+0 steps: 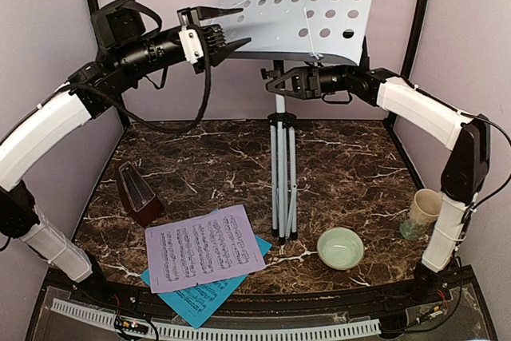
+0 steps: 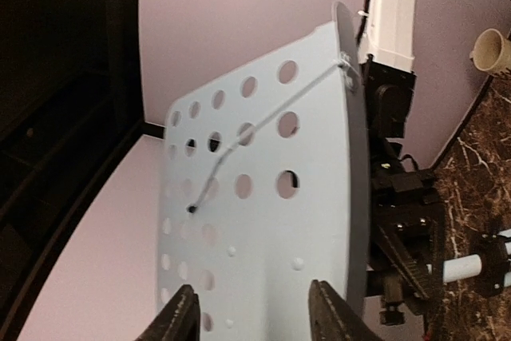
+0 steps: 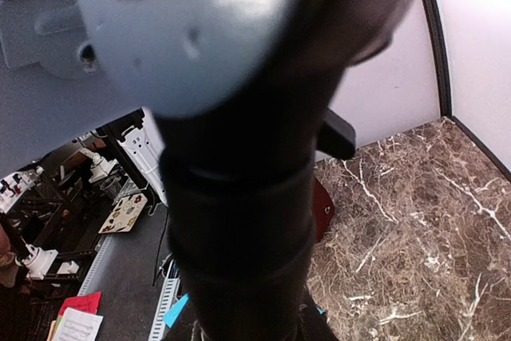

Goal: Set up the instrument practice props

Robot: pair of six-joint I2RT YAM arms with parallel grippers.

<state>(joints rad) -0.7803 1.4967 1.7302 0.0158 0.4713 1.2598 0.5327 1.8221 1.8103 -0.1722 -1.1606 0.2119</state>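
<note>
The music stand's silver tripod (image 1: 281, 173) stands mid-table. Its white perforated desk (image 1: 303, 9) is tilted at the top. My left gripper (image 1: 231, 33) is open at the desk's left edge. In the left wrist view the desk (image 2: 271, 221) lies just ahead of the spread gripper (image 2: 254, 317). My right gripper (image 1: 277, 82) is closed around the stand's black neck (image 3: 239, 221) under the desk; its fingertips are hidden. The lavender page (image 1: 206, 247) lies on the cyan page (image 1: 192, 299) at the front. The reddish-brown metronome (image 1: 140, 193) stands at the left.
A pale green bowl (image 1: 340, 247) sits front right of the tripod's feet. A cream mug (image 1: 425, 207) stands at the right edge beside the right arm's base. Purple walls close the back and sides. A slotted cable duct (image 1: 239, 327) runs along the near edge.
</note>
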